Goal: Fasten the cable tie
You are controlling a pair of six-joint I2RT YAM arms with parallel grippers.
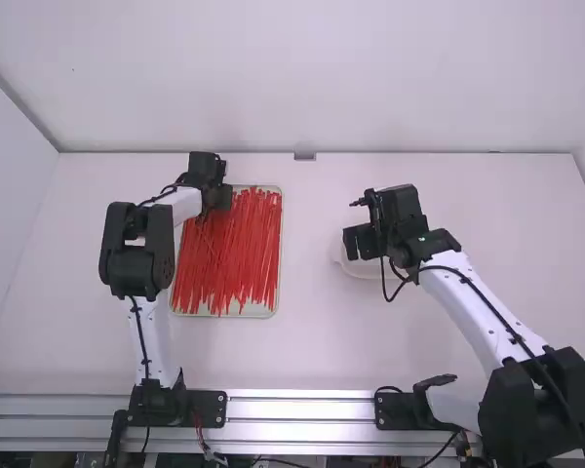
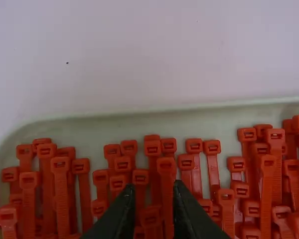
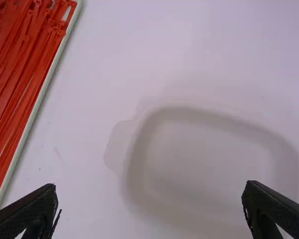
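Observation:
Many red cable ties (image 1: 229,255) lie lengthwise in a pale tray (image 1: 278,244) left of the middle. My left gripper (image 1: 213,200) is down at the tray's far left corner. In the left wrist view the left gripper (image 2: 153,186) has its fingers part open, not yet pinching a tie (image 2: 167,169), among the heads on the tray (image 2: 139,124). My right gripper (image 1: 366,239) hangs wide open over a shallow white dish (image 1: 346,263). The right wrist view has the right gripper (image 3: 148,189) above that dish (image 3: 139,129), nothing between its fingers.
The tray's right edge with tie ends (image 3: 25,55) lies a short way left of the dish. White walls close the table at the back and left. Bare white table surrounds the tray and the dish.

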